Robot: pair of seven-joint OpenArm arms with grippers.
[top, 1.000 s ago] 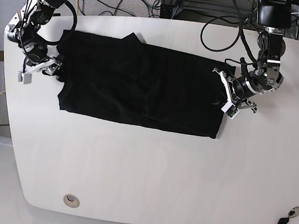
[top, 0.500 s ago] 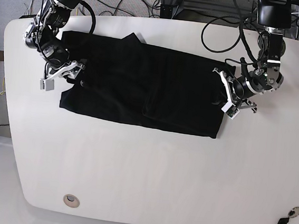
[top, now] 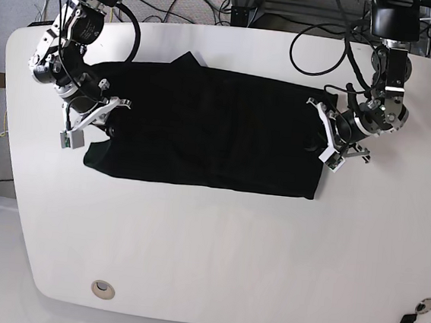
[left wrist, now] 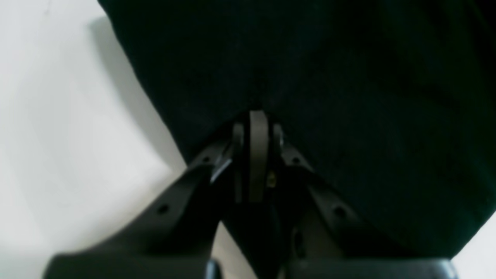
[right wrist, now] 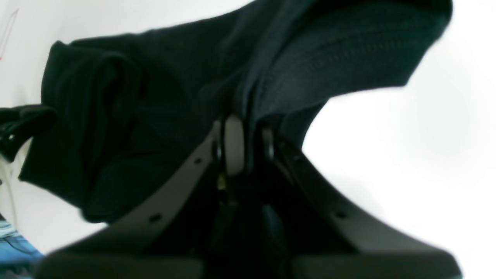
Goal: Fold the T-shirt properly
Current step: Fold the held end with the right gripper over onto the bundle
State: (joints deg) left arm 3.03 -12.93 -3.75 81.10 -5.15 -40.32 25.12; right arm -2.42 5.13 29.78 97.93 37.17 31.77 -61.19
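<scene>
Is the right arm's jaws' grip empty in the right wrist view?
No, black T-shirt cloth runs bunched between the shut jaws of the right gripper.

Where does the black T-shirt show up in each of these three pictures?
Base view: the T-shirt lies spread across the far half of the white table, between the two arms.
Left wrist view: it fills the upper right, with the left pincer shut on its edge.
Right wrist view: it is bunched across the top and left, rising from the right pincer.
Shared landmark: the white table beside the cloth.
</scene>
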